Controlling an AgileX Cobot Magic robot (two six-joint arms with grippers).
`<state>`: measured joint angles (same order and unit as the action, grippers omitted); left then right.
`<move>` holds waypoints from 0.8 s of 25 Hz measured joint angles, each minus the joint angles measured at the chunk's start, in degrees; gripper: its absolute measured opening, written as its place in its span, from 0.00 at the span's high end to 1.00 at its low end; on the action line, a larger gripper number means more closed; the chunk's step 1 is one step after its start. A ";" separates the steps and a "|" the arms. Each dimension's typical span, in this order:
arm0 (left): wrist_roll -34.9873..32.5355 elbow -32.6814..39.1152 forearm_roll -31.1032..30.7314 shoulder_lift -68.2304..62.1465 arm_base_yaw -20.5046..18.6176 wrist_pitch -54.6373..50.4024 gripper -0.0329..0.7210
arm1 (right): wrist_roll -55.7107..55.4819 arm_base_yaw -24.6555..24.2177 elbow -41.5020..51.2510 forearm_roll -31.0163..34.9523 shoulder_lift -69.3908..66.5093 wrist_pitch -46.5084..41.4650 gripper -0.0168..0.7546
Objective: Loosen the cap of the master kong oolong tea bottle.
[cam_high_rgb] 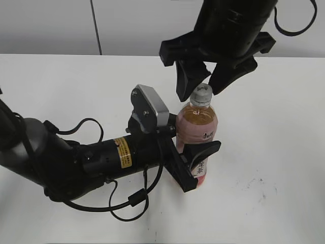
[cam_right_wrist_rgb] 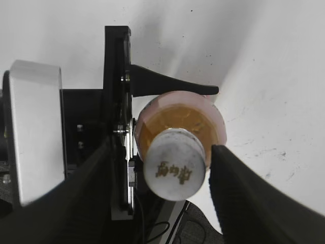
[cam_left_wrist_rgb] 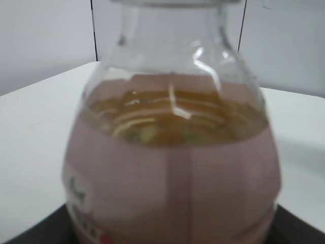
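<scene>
Your left gripper (cam_high_rgb: 195, 165) is clamped round the master kong oolong tea bottle (cam_high_rgb: 199, 133), holding it upright on the table (cam_high_rgb: 284, 152). Your right gripper (cam_high_rgb: 202, 81) hangs above, its jaws spread either side of the cap (cam_high_rgb: 201, 94), not yet closed, so loosening remains. Only the right wrist view shows those gaps; the left shows just tea.

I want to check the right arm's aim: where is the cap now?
The cap sits on the bottle, right of centre in the exterior view, between the open right gripper's fingers; the left gripper clamps the bottle below.
</scene>
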<state>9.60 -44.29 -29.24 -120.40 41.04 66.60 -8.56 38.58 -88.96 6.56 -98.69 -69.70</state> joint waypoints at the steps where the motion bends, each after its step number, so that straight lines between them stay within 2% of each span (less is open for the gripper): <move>1: 0.00 0.00 0.00 0.00 0.00 0.00 0.43 | -0.07 0.00 0.00 -0.07 -0.07 0.00 0.38; 5: 0.00 0.00 0.00 0.00 0.00 0.00 0.43 | -0.18 0.00 0.00 -0.53 -0.46 0.00 0.44; 8: 0.00 0.00 0.00 0.00 0.00 0.00 0.43 | -0.25 0.00 0.00 -2.00 -0.46 -0.02 0.61; 14: 0.02 0.00 0.13 0.00 0.00 0.00 0.43 | 5.20 0.06 -0.06 -2.52 -0.46 -0.02 0.63; 17: 0.02 0.00 0.18 -0.06 0.00 0.00 0.43 | 16.22 0.06 -0.06 -2.34 -0.46 -0.02 0.63; 20: -0.04 0.00 0.18 -0.19 0.00 0.05 0.43 | 34.76 0.06 -0.06 -2.03 -0.46 -0.02 0.63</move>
<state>9.56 -44.29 -29.06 -120.58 41.04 66.65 26.21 38.64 -89.02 4.53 -99.14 -69.72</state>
